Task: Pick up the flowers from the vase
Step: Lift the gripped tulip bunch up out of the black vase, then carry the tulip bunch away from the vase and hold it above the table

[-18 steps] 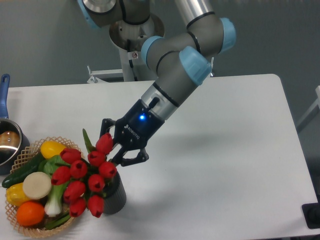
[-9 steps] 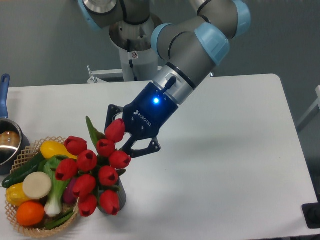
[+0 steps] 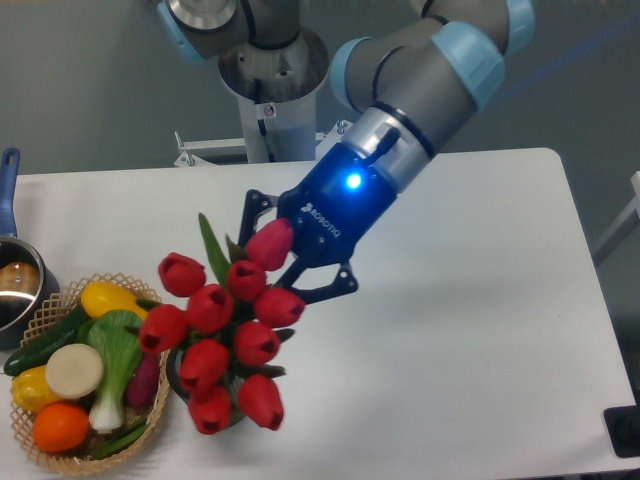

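The flowers [image 3: 222,335], a bunch of red tulip buds with green leaves, hang in the air at the table's front left, raised towards the camera. My gripper [image 3: 290,250] is shut on the upper right part of the bunch, one bud showing between its black fingers [image 3: 330,290]. The bunch hides nearly all of the vase; only a sliver of its dark rim [image 3: 176,368] shows beneath the buds.
A wicker basket [image 3: 45,310] of yellow, green and orange produce stands at the front left, just left of the bunch. A steel pot [image 3: 18,285] with a blue handle sits at the left edge. The arm's base stands behind the table.
My gripper has risen up and to the right with the flowers in it. The bunch has lifted out of the vase, which it now covers almost entirely.
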